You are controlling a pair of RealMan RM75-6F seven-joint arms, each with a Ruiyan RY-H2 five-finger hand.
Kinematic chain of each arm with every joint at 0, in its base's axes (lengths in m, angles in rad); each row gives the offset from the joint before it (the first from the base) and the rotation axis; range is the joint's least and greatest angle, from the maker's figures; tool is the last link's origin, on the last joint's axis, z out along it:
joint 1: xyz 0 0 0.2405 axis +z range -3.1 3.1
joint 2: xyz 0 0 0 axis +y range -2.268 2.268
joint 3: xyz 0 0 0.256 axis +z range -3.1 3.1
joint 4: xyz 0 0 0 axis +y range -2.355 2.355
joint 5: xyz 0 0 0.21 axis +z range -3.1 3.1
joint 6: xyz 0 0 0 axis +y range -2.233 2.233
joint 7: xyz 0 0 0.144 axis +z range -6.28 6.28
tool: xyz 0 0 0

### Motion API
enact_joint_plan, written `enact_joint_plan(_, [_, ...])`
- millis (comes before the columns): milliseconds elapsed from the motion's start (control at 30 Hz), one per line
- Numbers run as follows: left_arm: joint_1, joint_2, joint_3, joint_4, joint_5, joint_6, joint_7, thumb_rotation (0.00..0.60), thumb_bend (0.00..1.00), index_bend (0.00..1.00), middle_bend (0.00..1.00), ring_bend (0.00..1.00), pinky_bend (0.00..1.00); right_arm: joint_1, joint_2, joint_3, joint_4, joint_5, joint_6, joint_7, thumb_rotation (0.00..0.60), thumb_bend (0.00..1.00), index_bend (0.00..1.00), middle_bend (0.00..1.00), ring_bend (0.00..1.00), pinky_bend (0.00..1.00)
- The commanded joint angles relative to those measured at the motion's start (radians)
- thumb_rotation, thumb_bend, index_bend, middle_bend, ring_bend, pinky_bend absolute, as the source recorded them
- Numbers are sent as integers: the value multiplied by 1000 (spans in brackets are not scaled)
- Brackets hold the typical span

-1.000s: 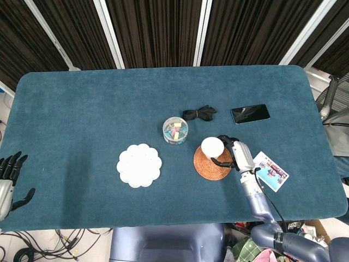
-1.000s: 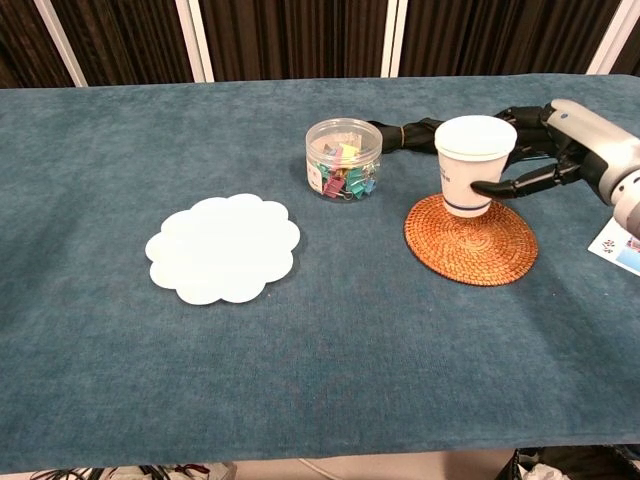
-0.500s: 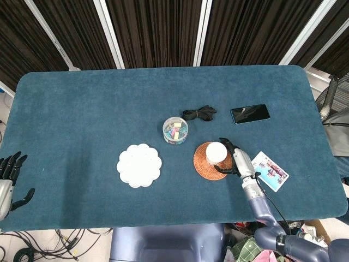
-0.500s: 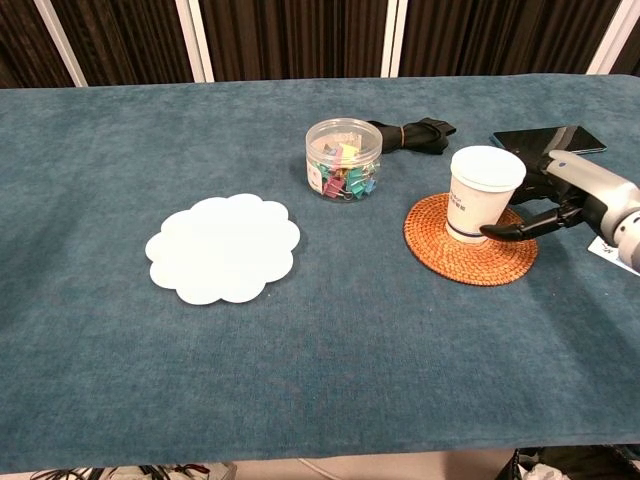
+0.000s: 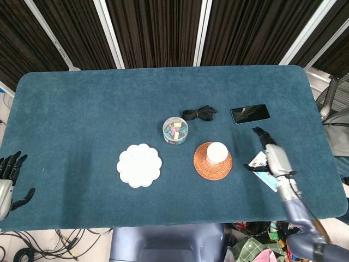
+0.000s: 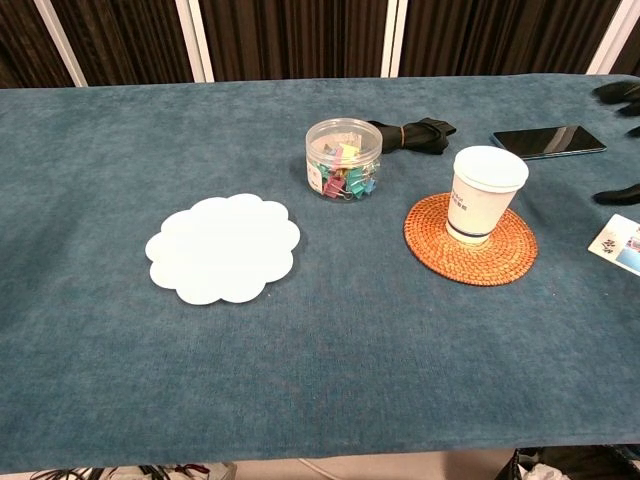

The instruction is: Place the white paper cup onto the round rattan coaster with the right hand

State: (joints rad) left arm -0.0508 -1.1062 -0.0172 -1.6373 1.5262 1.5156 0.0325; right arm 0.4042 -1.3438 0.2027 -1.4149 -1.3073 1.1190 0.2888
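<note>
The white paper cup point(image 5: 216, 152) point(image 6: 484, 194) stands upright on the round rattan coaster point(image 5: 209, 166) point(image 6: 470, 251), right of the table's middle. Nothing touches it. My right hand point(image 5: 271, 156) hovers well to the right of the cup, over the card, with its fingers spread and nothing in it. In the chest view only its dark fingertips point(image 6: 618, 193) show at the right edge. My left hand point(image 5: 10, 173) hovers over the table's left end, fingers apart and empty.
A clear tub of coloured clips point(image 5: 175, 130) point(image 6: 343, 158) sits just left of the coaster. Behind lie a black strap point(image 5: 199, 113) and a phone point(image 5: 250, 113). A white scalloped mat point(image 5: 139, 165) lies to the left. A printed card point(image 5: 259, 164) lies under the right hand.
My right hand has let go of the cup and pulled away to the right. The cup, lowered onto the coaster, now stands there alone.
</note>
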Motion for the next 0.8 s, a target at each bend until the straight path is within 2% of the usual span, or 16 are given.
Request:
enact_joint_plan(33, [2,0,-3,-2,-3,5,-1,600,300,11,0,0,0,-62,180,-36,-132,-3,49,-201,600,30,0,15,72,86])
enact_joint_plan(167, [5,1,-7,-2,-4,14,-3,600,300,12,0,0,0,-119,254,-52,-244,2,144,-333,600,29,0,17,71,86])
enact_joint_plan(233, [6,1,-7,-2,-4,17,-3,600,299,12,0,0,0,-168,265,-76,-295,-39,232,-374,600,29,0,17,71,86])
enact_joint_plan(333, [7,1,-8,-2,-2,20,-5,600,300,11,0,0,0,-226,247,-116,-312,-115,341,-415,600,28,0,15,63,86])
enact_joint_plan(467, [8,1,-7,-1,2,24,-8,600,300,12,0,0,0,-283,198,-179,-256,-229,440,-509,600,30,0,14,42,86])
enact_joint_plan(567, [9,0,-6,-1,10,29,-10,600,300,10,0,0,0,-299,174,-196,-219,-269,467,-536,600,30,0,14,42,86])
enact_joint_plan(733, [13,-1,-1,-2,14,32,-20,600,302,9,0,0,0,-318,112,-191,-81,-285,505,-470,600,29,0,14,45,86])
enact_joint_plan(800, [13,0,1,-3,18,31,-22,600,302,9,0,0,0,-315,103,-194,-33,-281,486,-445,600,29,0,14,46,86])
